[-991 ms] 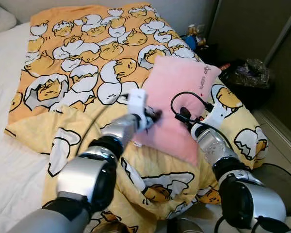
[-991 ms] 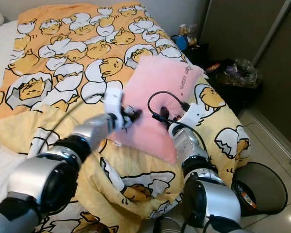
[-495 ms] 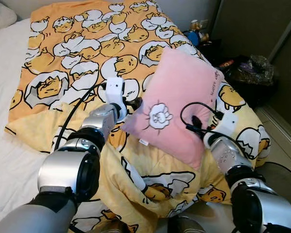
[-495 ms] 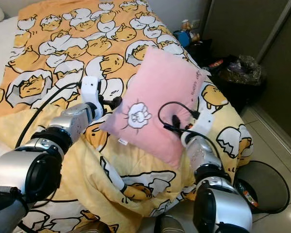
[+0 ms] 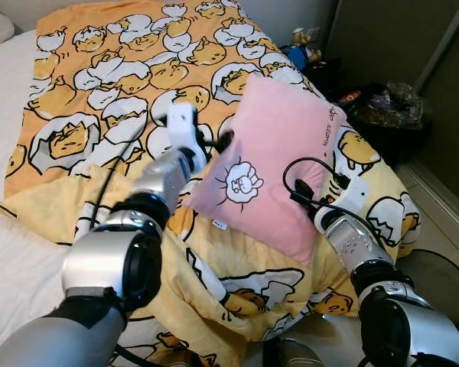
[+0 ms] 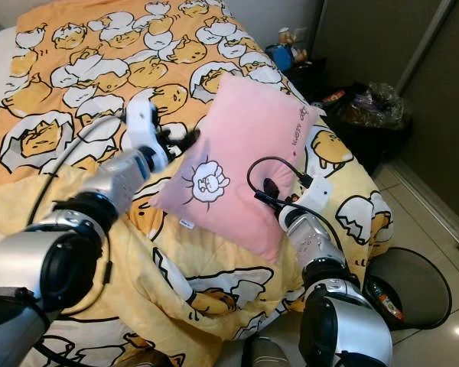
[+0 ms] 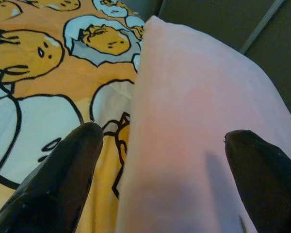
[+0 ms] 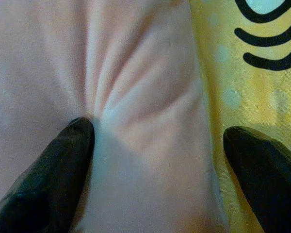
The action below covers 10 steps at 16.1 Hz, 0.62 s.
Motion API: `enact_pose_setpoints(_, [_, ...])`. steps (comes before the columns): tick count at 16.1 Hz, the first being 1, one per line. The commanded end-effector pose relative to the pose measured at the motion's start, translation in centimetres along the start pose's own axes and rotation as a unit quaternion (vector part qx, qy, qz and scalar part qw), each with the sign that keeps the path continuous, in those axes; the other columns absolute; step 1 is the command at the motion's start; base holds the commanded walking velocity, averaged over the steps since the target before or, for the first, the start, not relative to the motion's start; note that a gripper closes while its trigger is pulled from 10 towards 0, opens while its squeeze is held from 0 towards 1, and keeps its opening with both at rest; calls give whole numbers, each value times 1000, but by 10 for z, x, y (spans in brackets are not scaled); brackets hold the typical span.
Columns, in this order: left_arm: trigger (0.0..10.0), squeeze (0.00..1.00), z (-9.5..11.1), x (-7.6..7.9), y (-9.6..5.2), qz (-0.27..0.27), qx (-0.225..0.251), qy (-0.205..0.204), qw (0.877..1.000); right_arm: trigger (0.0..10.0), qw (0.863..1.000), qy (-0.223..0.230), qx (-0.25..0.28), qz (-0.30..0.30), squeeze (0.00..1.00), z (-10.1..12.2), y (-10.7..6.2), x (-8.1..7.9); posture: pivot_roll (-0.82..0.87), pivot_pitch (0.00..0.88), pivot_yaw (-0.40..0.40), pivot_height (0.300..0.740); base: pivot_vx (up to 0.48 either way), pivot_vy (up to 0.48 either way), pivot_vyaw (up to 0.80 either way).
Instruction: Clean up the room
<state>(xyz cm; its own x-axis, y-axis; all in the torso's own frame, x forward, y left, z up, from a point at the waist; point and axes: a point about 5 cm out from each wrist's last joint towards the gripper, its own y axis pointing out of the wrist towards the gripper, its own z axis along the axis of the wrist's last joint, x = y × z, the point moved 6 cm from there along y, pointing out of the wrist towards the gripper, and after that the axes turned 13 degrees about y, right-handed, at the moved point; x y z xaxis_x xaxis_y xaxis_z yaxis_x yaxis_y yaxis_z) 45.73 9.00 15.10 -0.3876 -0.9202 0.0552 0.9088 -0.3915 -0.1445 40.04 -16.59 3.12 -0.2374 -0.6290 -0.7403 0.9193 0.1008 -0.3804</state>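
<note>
A pink pillow (image 5: 279,149) with a small sheep print lies on the egg-patterned orange and yellow blanket (image 5: 99,76) near the bed's right edge. My left gripper (image 5: 216,141) is at the pillow's left edge, open, with that edge (image 7: 184,121) between its spread fingers (image 7: 63,170). My right gripper (image 5: 302,189) is at the pillow's lower right side, open too. One of its fingers (image 8: 53,165) presses a crease into the pink fabric (image 8: 136,87), the other lies over the yellow blanket.
A black bin (image 6: 410,287) stands on the floor by the bed's right corner. A dark bag (image 5: 390,115) and small toys (image 5: 302,50) sit beside the dark wall on the right. White sheet (image 5: 8,252) shows at the left.
The pillow still lies on the bed and now shows its sheep print. My left gripper moved from the pillow's face to its left edge. The right gripper stays at the pillow's lower right.
</note>
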Motion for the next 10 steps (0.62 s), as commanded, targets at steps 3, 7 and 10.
enact_pose_setpoints(3, [10000, 0, -8, -3, -5, -28, -12, -14, 999, 10000, 999, 18, -34, -15, 0, -22, -1, 8, -132, 100, 67, 740, 0, 0, 0])
enact_pose_setpoints(7, [10000, 0, -56, 29, -12, -107, -92, 9, 990, 10000, 999, 16, -47, -12, 0, -27, -1, 6, -121, 110, 57, 740, 0, 0, 0])
enact_pose_setpoints(10, [10000, 0, -78, 55, -13, -147, -127, 48, 980, 10000, 998, 8, -55, -12, 0, -31, -1, 6, -127, 118, 50, 740, 0, 0, 0])
